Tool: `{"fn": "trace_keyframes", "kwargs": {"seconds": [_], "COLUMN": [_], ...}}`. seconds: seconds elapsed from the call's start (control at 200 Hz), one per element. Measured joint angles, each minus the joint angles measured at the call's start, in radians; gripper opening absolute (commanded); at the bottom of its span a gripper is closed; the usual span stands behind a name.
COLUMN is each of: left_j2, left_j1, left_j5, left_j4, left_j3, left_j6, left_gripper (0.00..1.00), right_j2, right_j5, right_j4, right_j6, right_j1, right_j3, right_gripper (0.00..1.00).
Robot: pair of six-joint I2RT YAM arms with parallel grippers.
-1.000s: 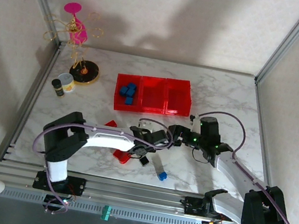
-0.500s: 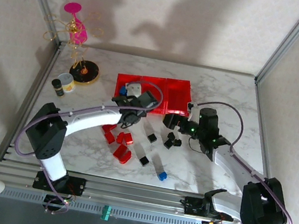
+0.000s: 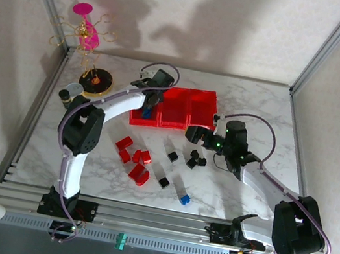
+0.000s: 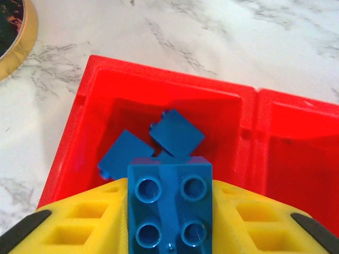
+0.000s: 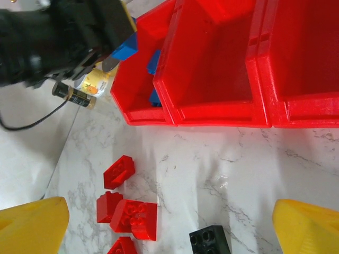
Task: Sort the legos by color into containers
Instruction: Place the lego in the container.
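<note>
Blue four-stud brick (image 4: 169,206) clamped between the yellow pads (image 4: 85,222) of the left hand (image 3: 150,102). Poised directly above the leftmost of the three joined red bins (image 3: 157,123), over other blue bricks (image 4: 177,132) lying on its floor. No touching of wall or rim apparent.

Reads as the drop step of a blue delivery: carried to the right compartment, not yet let go. Calls next for a simple release of the left hand, so as to let the brick fall among its fellows. After that, a lift clear of the bin wall before any swing back.

Beyond the bins, plenty left on the marble surface (image 3: 252,108): a cluster of red bricks (image 3: 134,160), scattered black bricks (image 3: 196,160) and a lone blue brick (image 3: 184,199) nearer the arm bases. No bricks visible in the middle bin.

Right hand (image 3: 195,135) spread wide, grasping nothing, hovering low just in front of the bins and near the black bricks. Probably next in line for one of those.
</note>
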Motion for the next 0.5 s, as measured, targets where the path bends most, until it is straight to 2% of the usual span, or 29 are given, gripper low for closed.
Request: {"fn": "trace_keyframes", "kwargs": {"seconds": [0.14, 0.27, 0.501], "left_j2": [0.088, 0.114, 0.106], "left_j1": [0.026, 0.035, 0.036], "left_j5": [0.017, 0.039, 0.055], "left_j4": [-0.026, -0.035, -0.037], "left_j3": [0.082, 0.091, 0.091], "left_j6": [0.003, 0.002, 0.003], "left_gripper": [0.44, 0.5, 0.5], "right_j2": [0.0, 0.0, 0.001], "right_j5": [0.009, 0.021, 0.035], "right_j4": [-0.002, -0.008, -0.016], "right_j6": [-0.002, -0.005, -0.011], "right_j1": [0.0, 0.0, 0.0], "right_j3": [0.0, 0.006, 0.036], "right_gripper": [0.99, 0.99, 0.99]}}
